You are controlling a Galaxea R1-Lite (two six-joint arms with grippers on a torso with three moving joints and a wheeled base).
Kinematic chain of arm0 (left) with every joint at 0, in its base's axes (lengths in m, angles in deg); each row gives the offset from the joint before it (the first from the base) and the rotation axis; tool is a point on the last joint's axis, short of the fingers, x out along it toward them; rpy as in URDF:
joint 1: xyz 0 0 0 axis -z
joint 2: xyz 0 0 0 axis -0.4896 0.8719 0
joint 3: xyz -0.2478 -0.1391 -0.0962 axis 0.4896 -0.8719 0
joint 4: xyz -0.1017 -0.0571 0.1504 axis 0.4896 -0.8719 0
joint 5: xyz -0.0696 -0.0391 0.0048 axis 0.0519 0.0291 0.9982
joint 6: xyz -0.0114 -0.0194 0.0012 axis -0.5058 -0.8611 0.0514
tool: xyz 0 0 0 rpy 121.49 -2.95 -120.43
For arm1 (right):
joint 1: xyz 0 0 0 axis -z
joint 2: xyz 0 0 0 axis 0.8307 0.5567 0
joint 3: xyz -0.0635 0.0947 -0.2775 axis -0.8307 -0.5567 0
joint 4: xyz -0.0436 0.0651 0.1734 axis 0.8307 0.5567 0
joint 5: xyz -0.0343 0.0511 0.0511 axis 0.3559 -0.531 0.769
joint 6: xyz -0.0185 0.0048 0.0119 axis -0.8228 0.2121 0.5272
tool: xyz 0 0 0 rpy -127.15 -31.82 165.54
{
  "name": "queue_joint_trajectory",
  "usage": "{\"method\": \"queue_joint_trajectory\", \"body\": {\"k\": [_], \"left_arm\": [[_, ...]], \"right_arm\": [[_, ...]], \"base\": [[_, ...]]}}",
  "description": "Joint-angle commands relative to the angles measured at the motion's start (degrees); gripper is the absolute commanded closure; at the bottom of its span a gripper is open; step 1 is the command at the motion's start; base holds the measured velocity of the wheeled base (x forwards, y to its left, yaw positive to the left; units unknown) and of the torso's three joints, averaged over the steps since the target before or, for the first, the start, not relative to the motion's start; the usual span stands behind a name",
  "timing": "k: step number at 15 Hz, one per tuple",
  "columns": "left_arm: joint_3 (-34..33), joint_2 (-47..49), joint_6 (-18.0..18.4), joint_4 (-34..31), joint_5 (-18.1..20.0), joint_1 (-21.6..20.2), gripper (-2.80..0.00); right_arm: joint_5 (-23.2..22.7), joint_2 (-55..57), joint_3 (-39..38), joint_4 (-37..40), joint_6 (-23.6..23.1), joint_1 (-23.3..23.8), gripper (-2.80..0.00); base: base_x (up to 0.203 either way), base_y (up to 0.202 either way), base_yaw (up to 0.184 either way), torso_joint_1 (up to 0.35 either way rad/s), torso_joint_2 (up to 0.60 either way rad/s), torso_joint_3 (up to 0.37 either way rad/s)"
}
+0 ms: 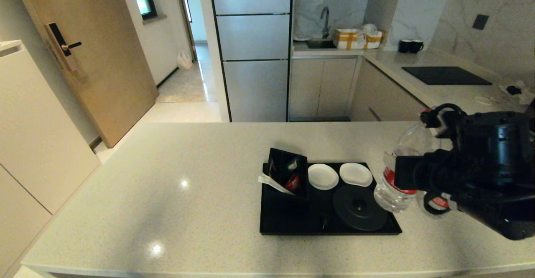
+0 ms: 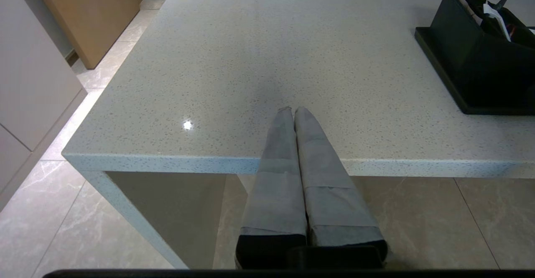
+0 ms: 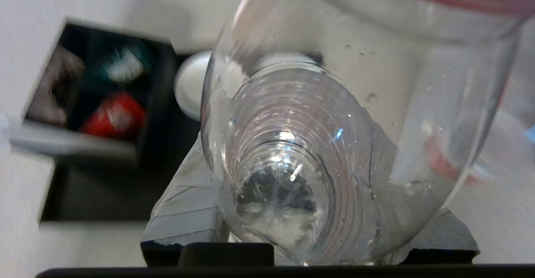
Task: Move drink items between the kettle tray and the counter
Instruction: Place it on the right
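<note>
Right pincer (image 1: 411, 177), clamped on a tilted bottle (image 1: 393, 190), hangs just past the tray's (image 1: 292, 223) right edge above the counter (image 1: 167, 194), whose whole left half lies bare out to its edges, while the left pincer (image 2: 292, 113) rests shut at the near edge.

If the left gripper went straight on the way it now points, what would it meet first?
Probably the counter. The left gripper, fingers shut, sits at the near edge and points across bare stone; the black tray lies off to one side. How high it sits above the surface is unclear.
</note>
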Motion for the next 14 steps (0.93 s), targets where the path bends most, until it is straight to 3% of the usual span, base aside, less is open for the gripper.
{"method": "queue_joint_trajectory", "body": {"k": [1, 7, 10, 14], "left_arm": [[0.03, -0.02, 0.00, -0.03, -0.01, -0.02, 0.00], [0.06, -0.02, 0.00, -0.03, -0.01, -0.02, 0.00], [0.04, -0.02, 0.00, -0.03, -0.01, -0.02, 0.00], [-0.02, -0.02, 0.00, -0.03, -0.01, -0.02, 0.00]], "right_arm": [[0.76, -8.17, -5.07, 0.77, 0.35, -0.79, 0.00], [1.17, -13.77, -18.83, 1.62, 3.36, -0.70, 0.00], [1.16, -12.92, -24.58, 0.77, 8.53, -0.43, 0.00], [1.11, -8.45, -29.07, -6.49, 10.94, 2.12, 0.00]], "base": [[0.000, 0.000, 0.000, 0.000, 0.00, 0.000], [0.000, 0.000, 0.000, 0.000, 0.00, 0.000], [0.000, 0.000, 0.000, 0.000, 0.00, 0.000], [0.000, 0.000, 0.000, 0.000, 0.00, 0.000]]}}
